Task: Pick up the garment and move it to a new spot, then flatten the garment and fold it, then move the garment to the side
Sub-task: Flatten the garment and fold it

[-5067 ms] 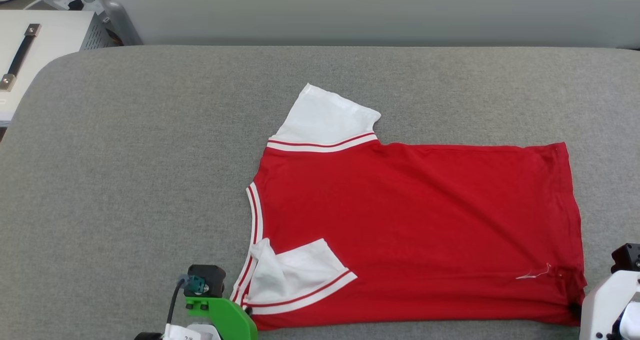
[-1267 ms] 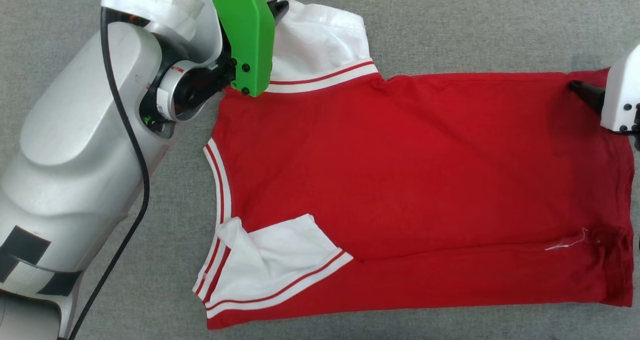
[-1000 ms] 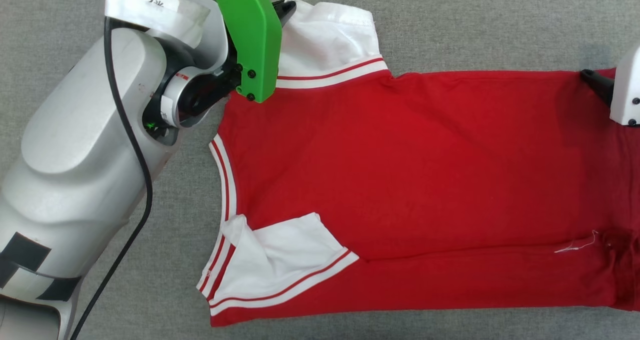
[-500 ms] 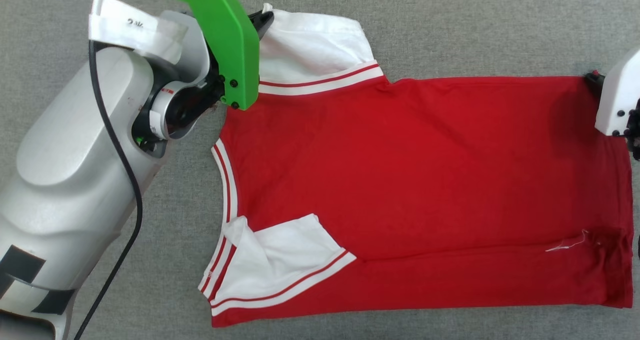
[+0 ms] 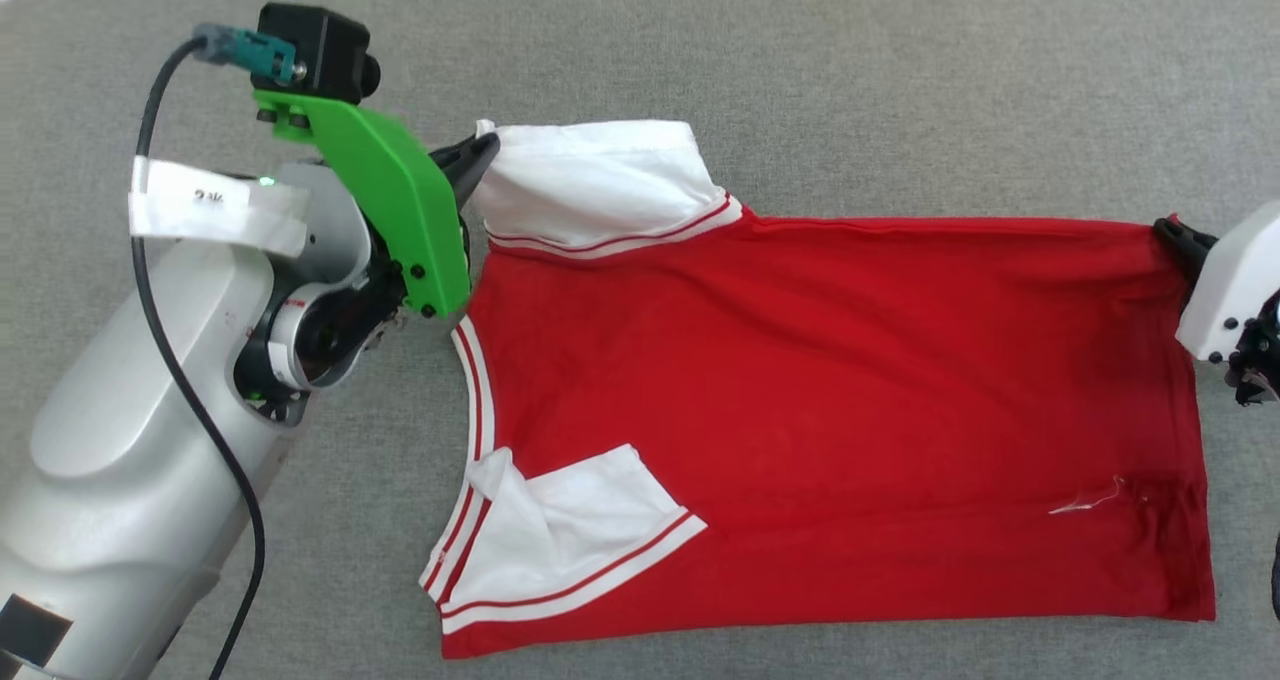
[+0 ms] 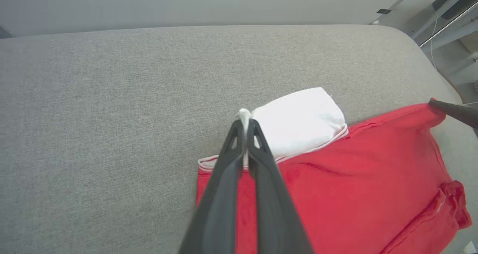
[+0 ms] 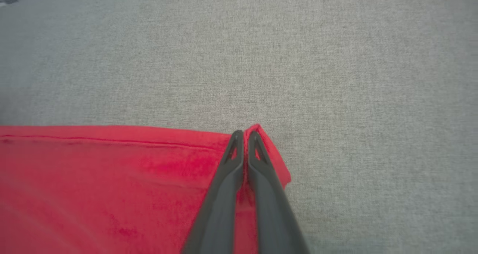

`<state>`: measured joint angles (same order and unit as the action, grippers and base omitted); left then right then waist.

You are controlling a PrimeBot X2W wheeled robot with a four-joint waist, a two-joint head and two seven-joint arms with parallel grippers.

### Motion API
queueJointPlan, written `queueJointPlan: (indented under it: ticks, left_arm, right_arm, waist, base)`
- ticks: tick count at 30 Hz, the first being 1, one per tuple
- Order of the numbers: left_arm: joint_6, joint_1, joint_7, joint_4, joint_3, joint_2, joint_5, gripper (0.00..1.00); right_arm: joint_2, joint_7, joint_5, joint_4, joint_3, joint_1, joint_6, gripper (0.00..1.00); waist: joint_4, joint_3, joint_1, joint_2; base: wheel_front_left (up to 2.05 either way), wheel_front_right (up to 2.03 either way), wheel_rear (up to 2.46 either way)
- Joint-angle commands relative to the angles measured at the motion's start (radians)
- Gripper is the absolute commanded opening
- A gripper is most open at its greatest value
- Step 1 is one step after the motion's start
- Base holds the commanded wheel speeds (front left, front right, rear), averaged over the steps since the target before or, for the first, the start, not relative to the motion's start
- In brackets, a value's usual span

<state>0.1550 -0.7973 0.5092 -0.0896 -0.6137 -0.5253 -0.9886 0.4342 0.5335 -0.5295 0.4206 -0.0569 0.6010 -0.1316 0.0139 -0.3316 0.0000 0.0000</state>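
The shirt (image 5: pixel 830 410) lies spread mid-frame on the grey surface (image 5: pixel 800 50), its near sleeve (image 5: pixel 570 530) folded inward at lower left. Along the far edge, the left gripper (image 6: pixel 245 124) is closed, pinching the far sleeve (image 5: pixel 590 180). The right gripper (image 7: pixel 244 135) is closed, pinching the hem corner at right.

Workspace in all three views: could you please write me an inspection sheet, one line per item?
Surface: grey woven fabric surface, smooth.
Job's things: red jersey T-shirt with white sleeves, spread out; near sleeve folded onto the body.
Clutter: nothing seen.
End effectors: left end effector shut on the corner of the far sleeve; right end effector shut on the far hem corner.
Cables: black cable hanging along the left arm.
Surroundings: pale wall behind the surface.
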Motion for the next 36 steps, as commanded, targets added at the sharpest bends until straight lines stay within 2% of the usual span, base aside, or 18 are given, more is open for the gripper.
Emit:
queueJointPlan:
  ticks: [1, 9, 20, 28, 36]
  left_arm:
    - [0.008, 0.034, -0.013, 0.01, 0.005, -0.013, -0.01, 0.0]
    - [0.035, 0.182, -0.051, 0.09, 0.004, -0.048, -0.025, 0.0]
    - [0.086, 0.421, -0.107, 0.21, -0.012, -0.089, -0.05, 0.0]
    - [0.091, 0.545, -0.137, 0.213, -0.033, -0.099, -0.069, 0.0]
    - [0.078, 0.588, -0.15, 0.185, -0.053, -0.093, -0.074, 0.0]
  right_arm:
    - [0.009, -0.024, -0.012, -0.01, 0.004, -0.027, 0.001, 0.0]
    - [0.029, -0.087, -0.064, -0.077, 0.015, -0.161, 0.001, 0.0]
    - [0.051, -0.088, -0.121, -0.229, 0.017, -0.378, 0.001, 0.0]
    - [0.064, -0.058, -0.132, -0.295, 0.025, -0.495, 0.001, 0.0]
    - [0.09, -0.003, -0.116, -0.336, -0.008, -0.565, 0.001, 0.0]
  waist:
    - [0.019, 0.053, 0.0, 0.0]
    - [0.042, 0.119, 0.0, 0.0]
    - [0.05, 0.156, 0.0, 0.0]
    - [0.046, 0.162, 0.0, 0.0]
    - [0.039, 0.159, 0.0, 0.0]
  base:
    - [0.0, 0.0, 0.0]
    - [0.0, 0.0, 0.0]
    - [0.0, 0.0, 0.0]
    - [0.0, 0.0, 0.0]
    - [0.0, 0.0, 0.0]
